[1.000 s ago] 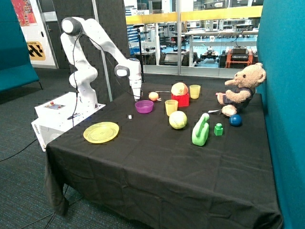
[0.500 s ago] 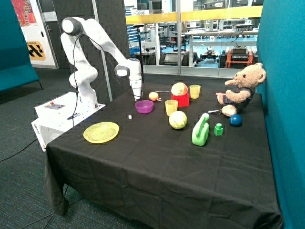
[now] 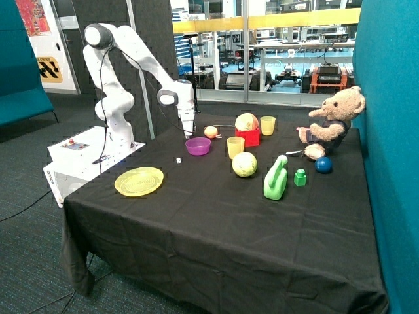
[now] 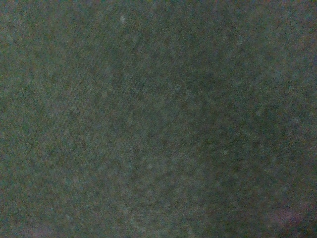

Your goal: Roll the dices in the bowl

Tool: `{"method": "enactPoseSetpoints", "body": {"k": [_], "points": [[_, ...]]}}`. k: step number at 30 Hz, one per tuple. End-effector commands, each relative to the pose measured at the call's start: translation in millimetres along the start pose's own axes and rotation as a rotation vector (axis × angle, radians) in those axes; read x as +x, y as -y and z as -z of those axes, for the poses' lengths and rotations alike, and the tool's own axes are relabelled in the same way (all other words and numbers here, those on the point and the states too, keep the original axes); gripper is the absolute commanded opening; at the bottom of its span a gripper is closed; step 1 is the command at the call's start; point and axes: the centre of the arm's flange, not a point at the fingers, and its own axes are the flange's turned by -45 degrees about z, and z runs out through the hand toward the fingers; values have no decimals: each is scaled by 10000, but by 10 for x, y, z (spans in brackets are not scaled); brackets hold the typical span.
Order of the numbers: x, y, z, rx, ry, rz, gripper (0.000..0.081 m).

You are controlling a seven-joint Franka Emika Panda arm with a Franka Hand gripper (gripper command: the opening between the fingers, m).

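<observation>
Outside view: gripper (image 3: 188, 133) pointing down just behind purple bowl (image 3: 198, 146), near table's far edge; jaws too small there to tell open or closed, nothing visibly held. Wrist view: only dark cloth (image 4: 158, 119), neither fingers nor objects. One tiny white die (image 3: 177, 159) lying on black table (image 3: 216, 229), just beside bowl toward yellow plate (image 3: 139, 181); second die not discernible. Bowl shallow, round, upright; contents unclear.

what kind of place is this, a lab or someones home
Most likely a robotics lab or workshop. A robot arm stands beside a black-draped table set with test objects, its pincer by a purple bowl; glass partitions behind show more equipment.
</observation>
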Motion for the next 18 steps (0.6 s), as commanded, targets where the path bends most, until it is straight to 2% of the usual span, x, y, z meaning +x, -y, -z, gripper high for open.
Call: {"method": "enactPoseSetpoints", "body": {"k": [1,3,8,14,18], "points": [[131,-80,355,50,49,298,0],[207,-119,496,50,49,382,0],[476,-270,997,50,49,350,0],[630,-399,1296,50,50,234,0],[693,-484,1416,49,50,8,0]]}}
